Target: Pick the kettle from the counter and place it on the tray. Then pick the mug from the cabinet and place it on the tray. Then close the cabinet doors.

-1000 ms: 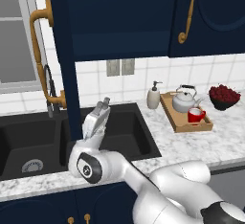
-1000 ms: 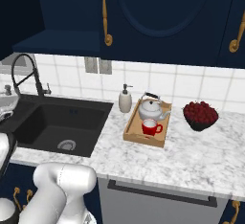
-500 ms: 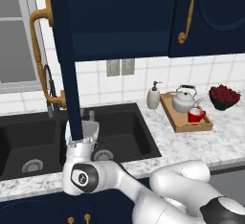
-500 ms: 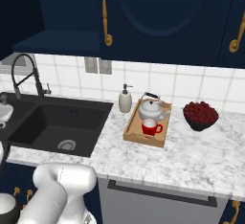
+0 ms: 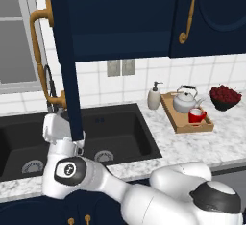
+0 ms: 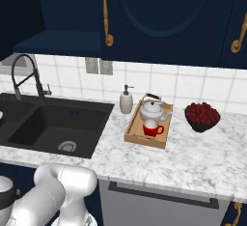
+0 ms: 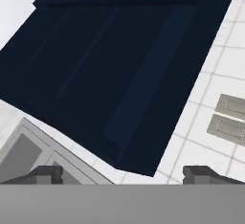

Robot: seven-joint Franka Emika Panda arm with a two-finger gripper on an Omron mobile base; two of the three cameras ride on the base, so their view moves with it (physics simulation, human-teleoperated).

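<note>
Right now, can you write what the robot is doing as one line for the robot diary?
stage: closing cabinet doors | kettle: on tray | mug: on tray | gripper: open, empty, at open door | right door: shut

kettle (image 6: 153,109): silver-grey, dark handle
mug (image 6: 151,128): bright red
tray (image 6: 133,131): light brown wood
counter (image 6: 193,155): white with grey speckles
cabinet doors (image 5: 65,60): dark navy, brass handles
sink (image 5: 115,128): black
soap bottle (image 6: 126,100): off-white
fruit bowl (image 6: 202,115): dark, with red fruit
wall tiles (image 6: 193,85): white
</note>
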